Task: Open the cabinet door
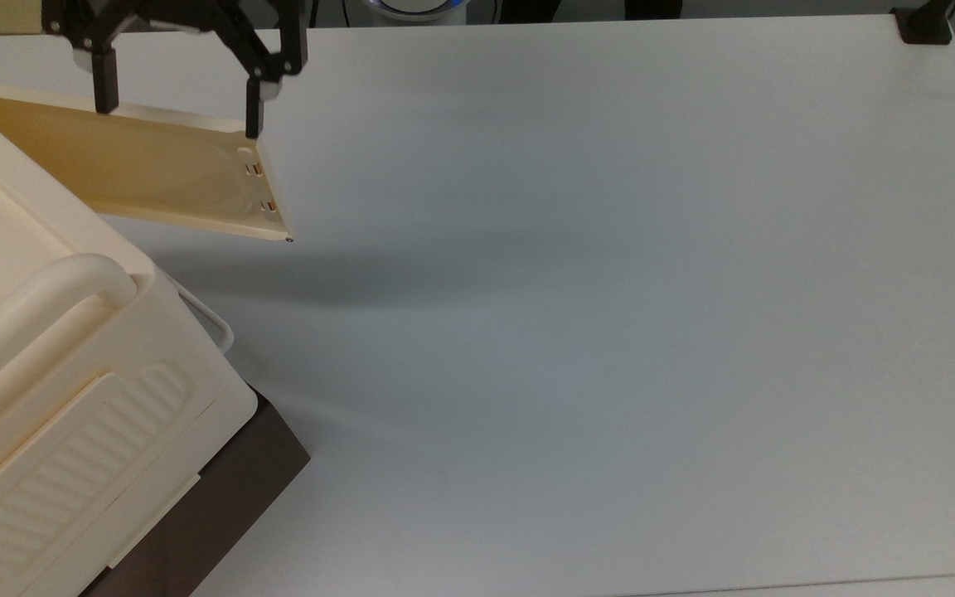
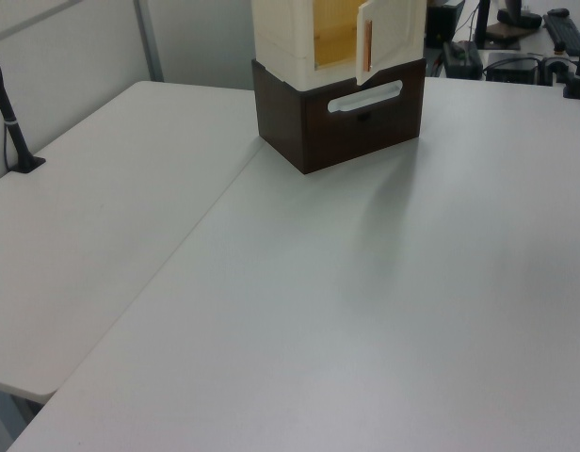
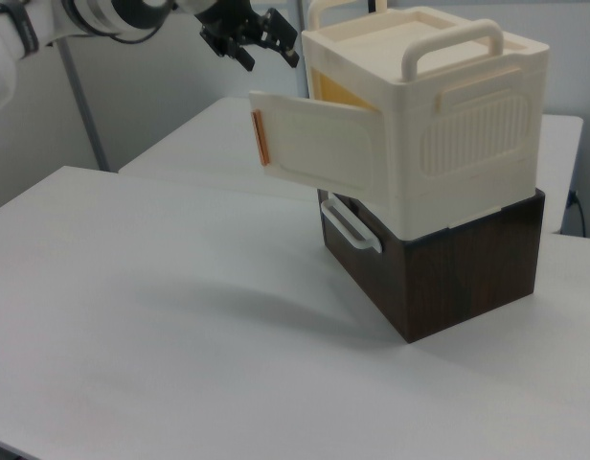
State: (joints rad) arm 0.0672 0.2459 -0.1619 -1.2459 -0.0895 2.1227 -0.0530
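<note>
The cabinet (image 1: 38,365) is a cream box with a thick bar handle, standing on a dark brown base (image 3: 439,273) at the top view's left. Its cabinet door (image 1: 146,170) stands swung out, inner face and slots showing; it appears again as the cabinet door (image 3: 319,153) and edge-on as the cabinet door (image 2: 365,42). My gripper (image 1: 177,120) hangs open and wide over the door's far edge, one finger near its free corner. In the right view the gripper (image 3: 269,57) is above and behind the door, apart from it, holding nothing.
The white table (image 1: 610,290) stretches wide to the top view's right. A black clamp (image 1: 925,23) sits at its far right corner. A white loop handle (image 2: 363,96) juts from the brown base. A black post (image 2: 12,122) stands at the left view's left edge.
</note>
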